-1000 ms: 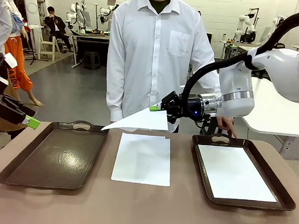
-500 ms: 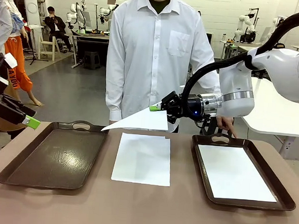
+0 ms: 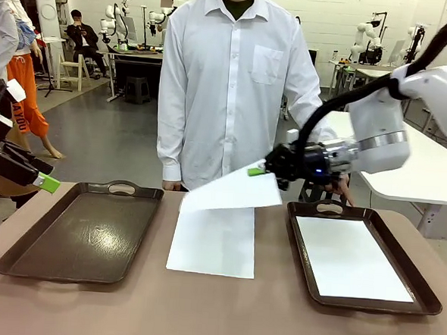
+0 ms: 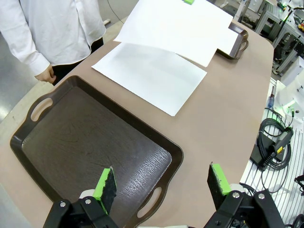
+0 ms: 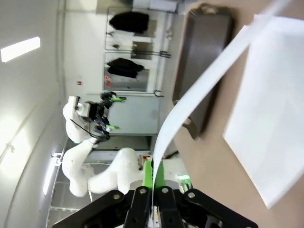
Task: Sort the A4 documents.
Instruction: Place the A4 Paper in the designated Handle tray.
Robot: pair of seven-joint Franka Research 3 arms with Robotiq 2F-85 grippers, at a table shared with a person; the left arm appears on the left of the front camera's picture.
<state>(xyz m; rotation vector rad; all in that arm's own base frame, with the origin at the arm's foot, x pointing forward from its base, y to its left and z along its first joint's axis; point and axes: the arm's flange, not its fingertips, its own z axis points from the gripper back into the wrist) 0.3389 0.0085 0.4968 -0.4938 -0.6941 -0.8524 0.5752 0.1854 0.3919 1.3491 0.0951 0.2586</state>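
Between the pinched pads of our right gripper (image 3: 257,170) we hold one A4 sheet (image 3: 229,192) by its edge, above the table sheet (image 3: 212,246). It runs out leftward from the claw. The right tray (image 3: 367,305), with a sorted sheet (image 3: 351,259) in it, lies just rightward, nearer this arm. Our left gripper (image 4: 161,183) hovers wide and empty over the left tray (image 4: 95,137).

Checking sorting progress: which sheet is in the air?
The held sheet, pinched by the right hand. The middle sheet lies on the table; the third sheet lies in the right tray.
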